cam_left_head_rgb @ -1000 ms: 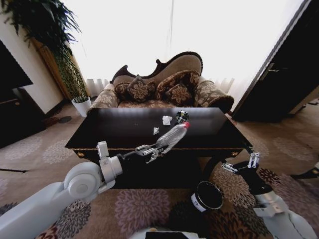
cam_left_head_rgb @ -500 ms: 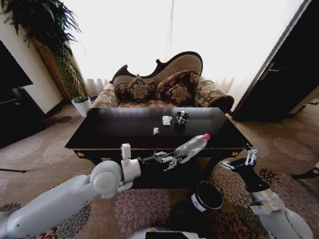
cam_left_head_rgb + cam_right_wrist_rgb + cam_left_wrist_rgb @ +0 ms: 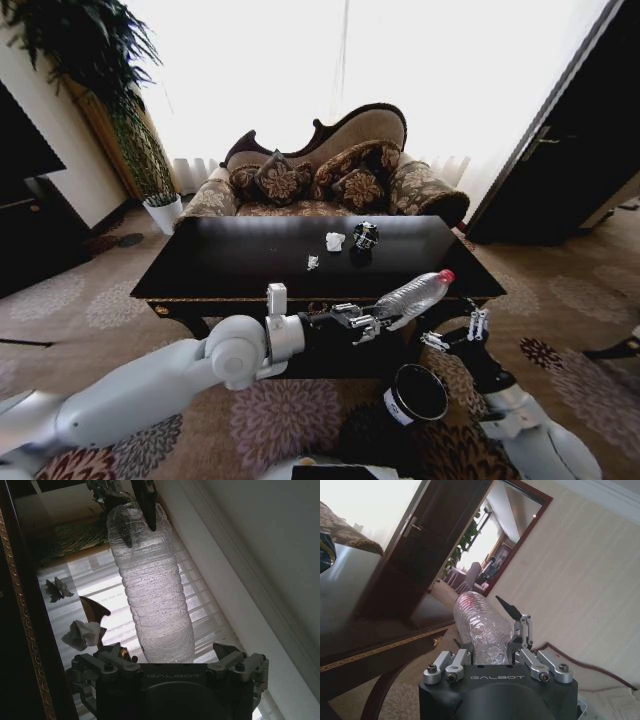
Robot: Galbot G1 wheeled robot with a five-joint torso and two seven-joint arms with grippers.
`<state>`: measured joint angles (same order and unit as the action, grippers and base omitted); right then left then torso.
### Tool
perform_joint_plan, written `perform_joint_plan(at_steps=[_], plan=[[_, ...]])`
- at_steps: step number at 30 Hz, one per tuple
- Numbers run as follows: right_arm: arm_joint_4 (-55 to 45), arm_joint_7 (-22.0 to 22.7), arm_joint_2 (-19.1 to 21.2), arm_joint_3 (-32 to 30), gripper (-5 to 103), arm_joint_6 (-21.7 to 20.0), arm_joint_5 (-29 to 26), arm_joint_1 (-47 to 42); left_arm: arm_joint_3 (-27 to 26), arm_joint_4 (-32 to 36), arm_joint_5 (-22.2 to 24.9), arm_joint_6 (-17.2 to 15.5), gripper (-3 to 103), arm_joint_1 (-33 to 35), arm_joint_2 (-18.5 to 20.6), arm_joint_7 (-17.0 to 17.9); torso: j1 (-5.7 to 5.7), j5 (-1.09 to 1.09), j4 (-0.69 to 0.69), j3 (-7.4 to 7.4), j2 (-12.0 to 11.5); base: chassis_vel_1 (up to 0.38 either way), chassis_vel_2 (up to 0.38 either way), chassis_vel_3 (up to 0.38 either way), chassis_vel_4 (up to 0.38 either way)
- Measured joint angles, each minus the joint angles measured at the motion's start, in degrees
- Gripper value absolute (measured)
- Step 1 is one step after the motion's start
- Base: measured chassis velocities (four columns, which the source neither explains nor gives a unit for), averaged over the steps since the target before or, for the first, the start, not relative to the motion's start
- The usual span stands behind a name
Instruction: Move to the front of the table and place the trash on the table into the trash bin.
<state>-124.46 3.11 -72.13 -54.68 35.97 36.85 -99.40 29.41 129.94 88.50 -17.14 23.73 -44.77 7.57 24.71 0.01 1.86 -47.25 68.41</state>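
Note:
My left gripper (image 3: 367,322) is shut on the base of a clear crumpled bottle (image 3: 415,296) with a red cap, held in the air past the black table's (image 3: 230,265) front edge. The bottle lies nearly level, cap pointing right and away, past my right gripper (image 3: 457,331), which stands open on the near side of the cap. In the right wrist view the bottle (image 3: 154,580) reaches in between the spread fingers without touching them. The trash bin (image 3: 416,394) stands on the carpet below the bottle. On the table lie a white paper wad (image 3: 335,241), a tiny scrap (image 3: 313,262) and a black-and-silver lump (image 3: 366,236).
A brown patterned sofa (image 3: 330,175) stands behind the table. A tall plant in a white pot (image 3: 163,212) is at the back left, a dark door (image 3: 560,150) at the right. Patterned carpet (image 3: 280,410) lies open in front of the table.
My left gripper has carried the bottle to the right, off the table and past its front edge. My right gripper has shifted left toward the bottle's cap.

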Motion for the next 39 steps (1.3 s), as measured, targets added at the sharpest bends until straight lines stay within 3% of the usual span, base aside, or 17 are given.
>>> perform_joint_plan(at_steps=[17,19,21,24,27,28,39], plan=[[-2.48,-0.30,-1.15,-0.18,103,-1.03,0.18,-0.13,2.45,-1.39,-0.49,0.49,33,1.57,-4.41,2.01,0.00,-0.01,0.00,0.00,0.00,0.000,0.000,0.000,0.000],[-2.68,-0.50,-1.26,-0.42,95,-0.65,0.47,-0.33,2.43,-1.14,-0.41,0.50,33,1.62,-4.47,2.35,0.00,-0.01,0.00,0.00,0.00,0.000,0.000,0.000,0.000],[-2.72,-0.53,-1.31,-0.46,95,-0.47,0.58,-0.42,2.41,-0.99,-0.30,0.50,33,1.64,-4.51,2.52,0.00,0.00,0.00,0.00,0.00,0.000,0.000,0.000,0.000],[-2.81,-0.56,-1.67,-0.44,80,-0.03,0.77,-0.53,2.55,-0.52,0.04,0.50,33,1.79,-4.70,3.03,0.00,0.00,0.00,0.00,0.00,0.000,0.000,0.000,0.000],[-2.81,-0.57,-1.80,-0.44,74,0.09,0.78,-0.55,2.56,-0.46,0.14,0.50,33,2.06,-4.74,3.15,0.00,-0.01,0.00,0.00,0.00,0.000,0.000,0.000,0.000],[-2.82,-0.58,-1.83,-0.44,63,0.24,0.80,-0.67,2.45,-0.41,0.30,0.50,33,2.31,-4.72,3.24,0.00,-0.01,-0.01,0.00,0.00,0.000,0.000,0.000,0.000],[-2.79,-0.58,-1.71,-0.72,38,0.92,0.76,-0.88,1.77,0.36,0.73,0.45,32,2.70,-4.06,3.67,0.00,-0.01,-0.01,0.00,0.00,0.000,0.000,0.000,0.000]])
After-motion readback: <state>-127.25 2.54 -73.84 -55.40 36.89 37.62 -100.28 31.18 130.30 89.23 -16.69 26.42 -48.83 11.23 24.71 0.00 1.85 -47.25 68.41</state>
